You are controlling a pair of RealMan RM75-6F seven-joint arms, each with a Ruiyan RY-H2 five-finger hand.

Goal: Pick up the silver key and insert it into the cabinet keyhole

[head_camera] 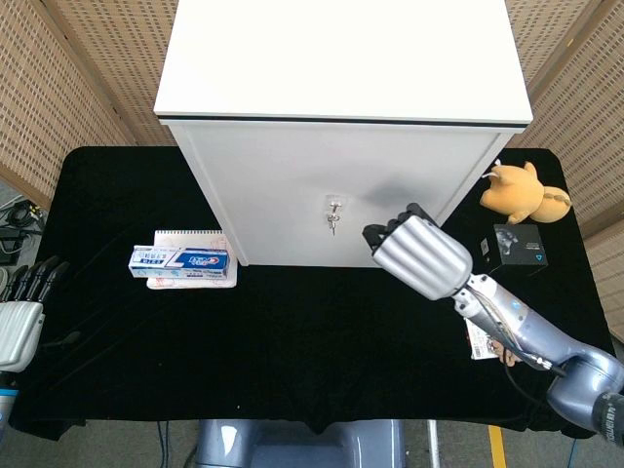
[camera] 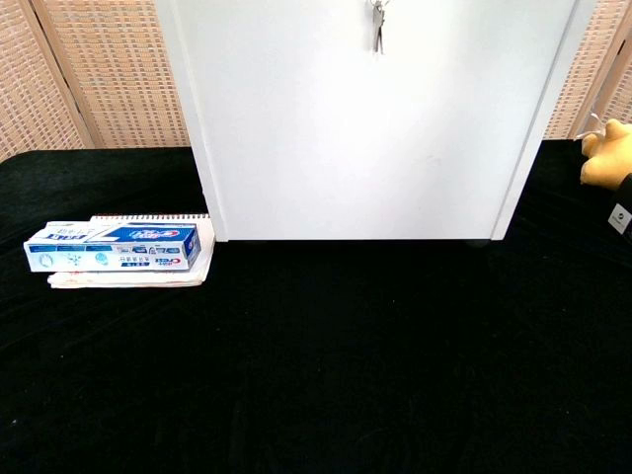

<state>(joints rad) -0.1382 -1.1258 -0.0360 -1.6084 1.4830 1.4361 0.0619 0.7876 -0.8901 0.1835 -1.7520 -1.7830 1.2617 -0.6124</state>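
Head view: key [head_camera: 333, 216] hangs from the keyhole in the cabinet [head_camera: 331, 210] door; my right hand [head_camera: 419, 256] sits just beside it, empty, fingers loosely curled yet apart; my left hand [head_camera: 21, 310] rests open at the table edge. Chest view: key [camera: 377, 22] dangles; a careless brush from my hand might dislodge it.
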